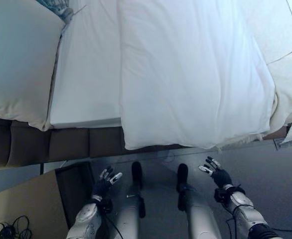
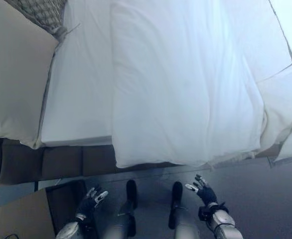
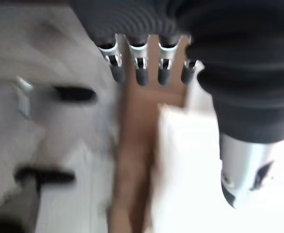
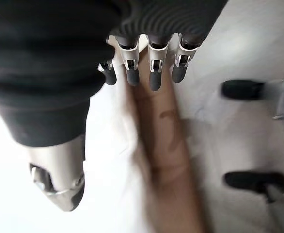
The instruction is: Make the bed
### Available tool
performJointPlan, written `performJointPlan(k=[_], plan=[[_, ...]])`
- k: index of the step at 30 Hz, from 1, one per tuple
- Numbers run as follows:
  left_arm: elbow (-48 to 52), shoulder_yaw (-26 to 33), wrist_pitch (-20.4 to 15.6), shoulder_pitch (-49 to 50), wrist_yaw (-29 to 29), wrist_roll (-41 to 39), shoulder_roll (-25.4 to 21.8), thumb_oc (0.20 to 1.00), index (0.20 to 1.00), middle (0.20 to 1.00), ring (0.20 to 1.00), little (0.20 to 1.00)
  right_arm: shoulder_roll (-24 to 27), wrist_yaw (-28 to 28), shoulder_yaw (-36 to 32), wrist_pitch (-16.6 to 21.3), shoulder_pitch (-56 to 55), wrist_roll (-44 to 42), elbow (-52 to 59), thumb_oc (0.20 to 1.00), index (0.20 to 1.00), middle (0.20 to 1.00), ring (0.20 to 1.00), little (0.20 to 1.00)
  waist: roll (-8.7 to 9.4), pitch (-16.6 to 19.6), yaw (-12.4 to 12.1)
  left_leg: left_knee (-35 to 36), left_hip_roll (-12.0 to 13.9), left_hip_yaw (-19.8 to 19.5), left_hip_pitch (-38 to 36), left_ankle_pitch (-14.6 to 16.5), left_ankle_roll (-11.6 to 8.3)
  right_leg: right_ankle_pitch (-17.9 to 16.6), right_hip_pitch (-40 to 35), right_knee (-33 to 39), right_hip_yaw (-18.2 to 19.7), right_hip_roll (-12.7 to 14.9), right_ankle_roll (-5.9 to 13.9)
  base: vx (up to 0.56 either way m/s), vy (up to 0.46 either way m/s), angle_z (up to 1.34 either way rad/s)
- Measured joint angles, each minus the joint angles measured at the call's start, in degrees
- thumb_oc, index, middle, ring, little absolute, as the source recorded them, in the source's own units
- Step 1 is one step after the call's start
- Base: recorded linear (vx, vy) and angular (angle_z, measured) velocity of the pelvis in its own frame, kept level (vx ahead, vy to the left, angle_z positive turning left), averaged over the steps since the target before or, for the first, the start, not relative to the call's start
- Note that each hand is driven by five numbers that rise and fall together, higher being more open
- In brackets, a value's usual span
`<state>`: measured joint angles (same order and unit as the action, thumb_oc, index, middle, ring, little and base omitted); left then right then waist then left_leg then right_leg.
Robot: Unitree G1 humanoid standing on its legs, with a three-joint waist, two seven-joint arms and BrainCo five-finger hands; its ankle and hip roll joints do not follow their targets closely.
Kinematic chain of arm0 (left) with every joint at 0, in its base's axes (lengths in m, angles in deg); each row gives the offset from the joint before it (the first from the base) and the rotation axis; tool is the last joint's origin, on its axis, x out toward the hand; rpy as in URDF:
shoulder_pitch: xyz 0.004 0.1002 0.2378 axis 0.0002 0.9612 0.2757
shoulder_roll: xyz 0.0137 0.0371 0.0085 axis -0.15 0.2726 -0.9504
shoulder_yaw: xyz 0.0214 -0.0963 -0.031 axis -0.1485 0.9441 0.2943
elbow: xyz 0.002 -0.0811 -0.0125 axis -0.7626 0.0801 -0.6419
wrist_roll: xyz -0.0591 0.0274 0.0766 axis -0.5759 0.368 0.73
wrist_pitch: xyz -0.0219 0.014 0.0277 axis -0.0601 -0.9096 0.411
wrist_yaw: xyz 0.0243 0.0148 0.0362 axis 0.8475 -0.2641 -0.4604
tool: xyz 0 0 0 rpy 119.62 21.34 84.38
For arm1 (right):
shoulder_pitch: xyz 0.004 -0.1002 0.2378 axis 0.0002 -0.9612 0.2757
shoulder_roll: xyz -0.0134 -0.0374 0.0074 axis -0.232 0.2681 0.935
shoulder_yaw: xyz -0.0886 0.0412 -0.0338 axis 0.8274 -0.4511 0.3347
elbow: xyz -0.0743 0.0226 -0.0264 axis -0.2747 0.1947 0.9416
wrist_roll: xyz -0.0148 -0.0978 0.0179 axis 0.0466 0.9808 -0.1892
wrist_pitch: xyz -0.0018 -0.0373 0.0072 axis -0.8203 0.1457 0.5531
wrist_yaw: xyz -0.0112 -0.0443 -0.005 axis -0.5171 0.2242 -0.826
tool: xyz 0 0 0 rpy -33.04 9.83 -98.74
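Below, white duvet (image 1: 196, 74) overhanging bed (image 1: 61, 144).

Open grey floor (image 1: 265, 164) lies between both hands and the bed's brown base (image 1: 61, 144), while a cardboard sheet (image 1: 26, 201) at 8 o'clock and the overhanging white duvet (image 1: 186, 74) at 12 o'clock crowd the approach.

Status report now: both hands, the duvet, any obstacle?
Left hand open, low beside the bed frame. Right hand open, holding nothing. White duvet covers part of the mattress, its edge overhanging; sheet bare at left. Pillow at left.
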<state>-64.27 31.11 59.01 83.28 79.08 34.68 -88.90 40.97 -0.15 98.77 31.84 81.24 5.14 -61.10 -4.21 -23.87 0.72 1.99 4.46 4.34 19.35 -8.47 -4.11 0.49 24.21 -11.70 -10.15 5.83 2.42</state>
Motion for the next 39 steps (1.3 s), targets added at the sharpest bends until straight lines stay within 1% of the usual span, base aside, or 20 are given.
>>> performJointPlan(k=[1, 4, 5, 9, 12, 13, 14, 15, 18, 20, 21, 24, 26, 27, 29, 30, 33, 35, 36, 39], plan=[[4.4, -1.5, 1.1, 0.5, -2.8, -1.2, -2.9, 1.0, 1.0, 1.0, 1.0, 1.0, 1.9, -2.2, 1.1, -0.2, -1.3, -1.2, 4.6, 1.0, 1.0, 1.0, 1.0, 1.0, -0.13, 0.2, -0.1, 0.3, -0.1, 0.1, 0.1, -0.1, 0.15, -0.2, 0.2, 0.2, 0.0, 0.0, -0.02, 0.0, 0.0, 0.0], [8.8, -2.2, 1.5, 0.3, -7.1, -2.0, -5.8, 1.0, 1.0, 1.0, 1.0, 1.0, 4.2, -6.6, 2.1, -0.4, -2.5, -3.5, 9.7, 1.0, 1.0, 1.0, 1.0, 1.0, -0.28, 1.1, 0.1, 0.3, -0.2, 0.1, 0.2, -0.2, 0.22, -0.3, 0.3, 0.3, 0.1, 0.2, 0.11, 0.0, 0.0, 0.0], [12.1, -2.8, 1.5, 0.3, -8.9, -3.0, -7.6, 1.0, 1.0, 1.0, 1.0, 1.0, 6.0, -8.7, 3.0, -0.4, -2.8, -4.5, 12.5, 1.0, 1.0, 1.0, 1.0, 1.0, -0.27, 1.1, 0.0, 0.3, -0.3, 0.1, 0.4, -0.2, 0.32, -0.4, 0.4, 0.3, 0.1, 0.2, 0.2, 0.0, 0.0, 0.0], [19.7, -4.2, 1.5, -1.4, -12.8, -3.7, -12.5, 1.0, 1.0, 1.0, 1.0, 1.0, 9.2, -13.0, 4.0, -1.0, -2.5, -8.2, 20.0, 1.0, 1.0, 1.0, 1.0, 1.0, -0.26, 1.2, 0.0, 0.4, -0.4, 0.3, 0.4, -0.3, 0.42, -0.6, 0.6, 0.4, 0.3, 0.3, 0.3, 0.0, 0.0, 0.0], [20.9, -4.7, 2.0, -3.2, -14.6, -4.8, -13.6, 1.0, 1.0, 1.0, 1.0, 1.0, 9.7, -14.8, 4.3, -1.8, -1.8, -10.3, 20.8, 1.0, 1.0, 1.0, 1.0, 1.0, -0.26, 1.2, 0.1, 0.4, -0.4, 0.3, 0.5, -0.3, 0.42, -0.7, 0.7, 0.5, 0.3, 0.3, 0.25, 0.0, 0.0, 0.0], [21.7, -6.0, 2.6, -4.2, -15.0, -5.7, -15.3, 1.0, 1.0, 1.0, 1.0, 1.0, 10.9, -15.0, 5.6, -2.4, -1.2, -10.8, 21.7, 1.0, 1.0, 1.0, 1.0, 1.0, -0.25, 1.2, 0.1, 0.4, -0.4, 0.3, 0.8, -0.3, 0.42, -0.8, 0.9, 0.5, 0.3, 0.3, 0.25, 0.0, 0.0, 0.0], [23.3, -9.0, 3.2, -7.3, -16.7, -6.8, -18.5, 1.0, 1.0, 1.0, 1.0, 1.0, 12.9, -16.4, 8.0, -3.3, 0.5, -11.6, 23.4, 1.0, 1.0, 1.0, 1.0, 1.0, -0.25, 1.2, 0.0, 0.3, -0.4, 0.3, 1.4, -0.5, 0.51, -0.9, 1.6, 0.3, 0.3, 0.3, 0.19, 0.0, 0.0, 0.0], [22.8, -9.9, 3.6, -10.2, -18.4, -8.8, -18.9, 1.0, 1.0, 1.0, 1.0, 1.0, 13.2, -17.5, 8.8, -3.7, 2.5, -12.7, 23.4, 1.0, 1.0, 1.0, 1.0, 1.0, -0.25, 1.2, 0.0, 0.3, -0.4, 0.4, 1.5, -0.6, 0.5, -0.9, 1.9, 0.0, 0.3, 0.3, 0.18, -0.02, -0.013, -0.03], [21.7, -10.9, 3.9, -15.9, -19.3, -12.4, -17.3, 1.0, 1.0, 1.0, 1.0, 1.0, 11.9, -17.8, 10.1, -3.9, 6.9, -14.5, 22.9, 1.0, 1.0, 1.0, 1.0, 1.0, -0.22, 1.2, 0.1, 0.2, -0.4, 0.5, 1.8, -0.6, 0.49, -0.9, 2.3, -0.2, 0.3, 0.3, 0.18, -0.06, -0.012, -0.02], [19.7, -12.1, 4.0, -21.7, -20.1, -13.4, -14.9, 1.0, 1.0, 1.0, 1.0, 1.0, 9.5, -17.7, 11.5, -3.9, 11.9, -15.0, 22.5, 1.0, 1.0, 1.0, 1.0, 1.0, -0.2, 1.2, 0.1, -0.5, -0.4, 0.5, 3.5, -0.6, 0.49, -1.0, 4.0, -1.0, 0.4, 0.3, 0.14, -0.05, -0.013, -0.01], [17.4, -12.1, 3.9, -25.2, -19.9, -14.4, -12.2, 1.0, 1.0, 1.0, 1.0, 1.0, 7.3, -17.2, 12.0, -3.9, 15.3, -15.2, 20.6, 1.0, 1.0, 1.0, 1.0, 1.0, -0.17, 1.2, 0.2, -0.7, -0.4, 0.5, 4.4, -0.7, 0.45, -1.2, 5.0, -1.1, 0.5, 0.3, -0.08, -0.06, -0.007, -0.03], [13.5, -12.4, 3.4, -29.7, -19.2, -14.4, -8.3, 1.0, 1.0, 1.0, 1.0, 1.0, 3.8, -14.9, 12.0, -3.6, 20.4, -15.6, 16.2, 1.0, 1.0, 1.0, 1.0, 1.0, 0.0, 1.1, 0.2, -1.4, -0.5, 0.5, 5.5, -0.7, 0.44, -1.1, 6.2, -2.0, 0.7, 0.4, -0.16, -0.08, -0.01, -0.01], [6.9, -11.6, 1.6, -34.4, -16.9, -14.1, -3.8, 1.0, 1.0, 1.0, 1.0, 1.0, 1.3, -12.1, 12.0, -3.0, 26.1, -15.6, 10.7, 1.0, 1.0, 1.0, 1.0, 1.0, 0.53, 1.1, 0.1, -2.7, -0.6, 0.5, 7.5, -0.6, 0.41, -0.8, 8.4, -3.5, 1.1, 0.6, -0.2, -0.07, 0.002, -0.01], [1.8, -10.7, 0.9, -37.8, -14.8, -14.1, -0.8, 1.0, 1.0, 1.0, 1.0, 1.0, -0.4, -10.4, 12.1, -3.0, 29.8, -15.6, 5.4, 1.0, 1.0, 1.0, 1.0, 1.0, 1.12, 1.0, 0.1, -3.7, -0.6, 0.5, 9.0, -0.6, 0.39, -0.6, 10.1, -4.8, 1.6, 0.7, -0.3, -0.05, -0.011, -0.01], [0.8, -10.9, 0.2, -39.6, -13.2, -13.7, -0.4, 1.0, 1.0, 1.0, 1.0, 1.0, -0.5, -9.1, 12.1, -2.9, 32.7, -15.6, 4.6, 1.0, 1.0, 1.0, 1.0, 1.0, 1.68, 0.7, 0.1, -4.3, -0.6, 0.5, 10.6, -0.7, 0.38, -0.6, 11.8, -5.8, 1.7, 0.7, -0.36, -0.07, -0.009, 0.0], [-2.6, -10.8, -1.6, -41.6, -10.8, -11.2, 0.6, 1.0, 1.0, 1.0, 1.0, 1.0, -1.0, -7.9, 12.1, -2.8, 35.0, -15.5, 2.2, 1.0, 1.0, 1.0, 1.0, 1.0, 2.4, 0.2, 0.2, -5.8, -0.6, 0.4, 11.5, -0.4, 0.27, -0.3, 12.8, -7.1, 1.9, 0.9, -0.65, -0.05, 0.002, 0.02], [-7.0, -10.8, -3.9, -44.7, -6.1, -7.1, 1.1, 1.0, 1.0, 1.0, 1.0, 1.0, -1.7, -5.5, 11.8, -2.4, 39.3, -15.5, 0.0, 1.0, 1.0, 1.0, 1.0, 1.0, 3.88, -0.6, 0.5, -8.7, -0.7, 0.3, 14.8, 0.0, 0.12, 0.7, 16.1, -10.3, 2.1, 1.3, -0.69, -0.06, -0.006, 0.05], [-8.7, -10.8, -4.7, -45.7, -3.8, -5.5, 1.2, 1.0, 1.0, 1.0, 1.0, 1.0, -2.4, -4.5, 11.9, -2.2, 41.4, -15.5, -1.6, 1.0, 1.0, 1.0, 1.0, 1.0, 4.31, -0.9, 1.3, -9.8, -0.6, 0.2, 16.8, 0.1, 0.11, 0.8, 18.1, -11.7, 2.1, 1.5, -0.9, -0.05, -0.014, 0.07], [-13.6, -10.9, -5.6, -48.3, -2.0, -2.9, 1.6, 1.0, 1.0, 1.0, 1.0, 1.0, -3.6, -3.5, 12.0, -1.6, 44.4, -15.4, -6.0, 1.0, 1.0, 1.0, 1.0, 1.0, 4.53, -1.0, 1.6, -12.4, -0.6, 0.1, 18.9, 0.7, 0.16, 1.3, 19.7, -13.6, 2.0, 1.9, -1.24, -0.03, -0.001, 0.09], [-17.9, -10.7, -6.9, -51.8, 1.9, -1.6, 2.7, 1.0, 1.0, 1.0, 1.0, 1.0, -4.4, -0.9, 11.8, -0.2, 48.1, -15.4, -9.2, 1.0, 1.0, 1.0, 1.0, 1.0, 5.17, -1.5, 1.7, -14.7, -0.5, -0.1, 22.2, 1.2, -0.02, 1.5, 22.7, -15.4, 2.2, 1.9, -1.44, -0.01, 0.0, 0.02]])
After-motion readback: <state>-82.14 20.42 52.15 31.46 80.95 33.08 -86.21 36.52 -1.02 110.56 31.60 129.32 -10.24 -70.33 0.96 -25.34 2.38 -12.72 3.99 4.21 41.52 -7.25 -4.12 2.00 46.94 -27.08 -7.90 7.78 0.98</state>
